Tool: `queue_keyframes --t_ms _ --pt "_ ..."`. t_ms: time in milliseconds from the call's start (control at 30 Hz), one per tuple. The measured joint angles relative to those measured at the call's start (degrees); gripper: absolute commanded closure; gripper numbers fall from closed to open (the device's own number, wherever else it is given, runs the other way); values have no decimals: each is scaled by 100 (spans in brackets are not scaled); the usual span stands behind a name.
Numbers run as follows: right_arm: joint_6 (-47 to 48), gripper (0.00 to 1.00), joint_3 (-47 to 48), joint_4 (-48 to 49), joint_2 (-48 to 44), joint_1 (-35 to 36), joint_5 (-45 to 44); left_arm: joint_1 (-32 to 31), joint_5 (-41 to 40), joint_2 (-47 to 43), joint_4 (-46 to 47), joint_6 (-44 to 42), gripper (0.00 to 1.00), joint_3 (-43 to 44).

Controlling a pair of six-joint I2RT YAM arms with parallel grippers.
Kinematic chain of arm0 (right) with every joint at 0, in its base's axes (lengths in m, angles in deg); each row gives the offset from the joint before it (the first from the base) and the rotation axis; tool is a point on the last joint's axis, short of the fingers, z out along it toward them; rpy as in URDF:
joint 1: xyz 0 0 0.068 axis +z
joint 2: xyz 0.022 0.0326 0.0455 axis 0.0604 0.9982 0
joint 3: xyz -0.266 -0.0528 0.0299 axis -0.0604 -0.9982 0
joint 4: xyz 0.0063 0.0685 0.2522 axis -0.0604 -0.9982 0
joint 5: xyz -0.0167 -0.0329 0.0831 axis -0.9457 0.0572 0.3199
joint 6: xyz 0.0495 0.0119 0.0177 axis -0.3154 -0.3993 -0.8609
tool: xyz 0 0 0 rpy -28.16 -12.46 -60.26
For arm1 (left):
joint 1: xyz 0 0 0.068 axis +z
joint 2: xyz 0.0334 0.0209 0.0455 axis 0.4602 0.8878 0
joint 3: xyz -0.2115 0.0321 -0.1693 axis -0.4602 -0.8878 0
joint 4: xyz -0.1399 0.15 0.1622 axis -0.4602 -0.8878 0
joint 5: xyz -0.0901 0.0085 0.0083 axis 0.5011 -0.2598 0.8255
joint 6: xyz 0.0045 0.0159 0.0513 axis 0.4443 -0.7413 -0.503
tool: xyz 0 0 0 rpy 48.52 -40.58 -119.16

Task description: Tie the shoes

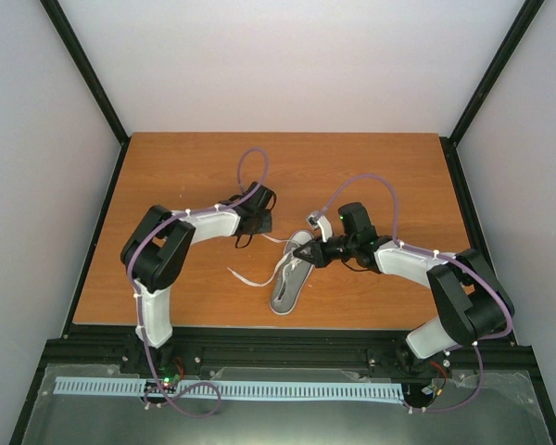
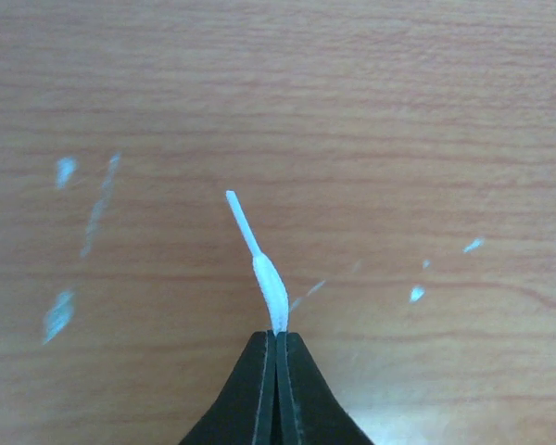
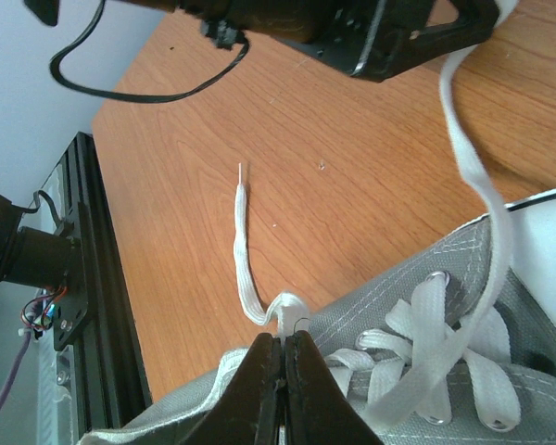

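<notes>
sneaker (image 1: 290,286) sits at the table (image 1: 371,167) near edge, about mid-width. right gripper (image 3: 283,341) is clenched on the first lace (image 3: 243,250) just beside the eyelets, tail flat on the wood. further in, left gripper (image 2: 276,336) is pinched on the second lace (image 2: 269,278) near its tip, strand rising from the sneaker.

I see one small grey canvas sneaker (image 1: 292,278) with a white sole rim, front-centre, its long white laces (image 1: 246,277) untied, one trailing left.
</notes>
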Motion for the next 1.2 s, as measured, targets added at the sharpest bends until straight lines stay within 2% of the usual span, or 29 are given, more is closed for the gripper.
queue_keyframes --t_ms 200,333,467,600,700,900,1200 --pt "-46 97 0 0 -26 0 -72 0 -245 -1163 125 2 99 -769" --pt "-175 97 0 0 -33 2 -153 -2 7 -2474 586 0 99 -1480" --pt "-450 97 -52 87 -114 0 -208 -7 275 -3178 726 -11 99 -2024" --pt "-758 97 -127 175 -275 2 -339 -92 817 -3375 702 -105 99 -2594" --pt "-1003 97 -136 219 -334 2 -485 -400 1259 -3484 625 -129 99 -2796" --pt "-1268 97 -136 221 -345 7 -730 -1045 2050 -3748 531 -129 99 -2621" --pt "-1412 97 -136 221 -343 15 -846 -1954 2310 -3491 538 -129 99 -2286"
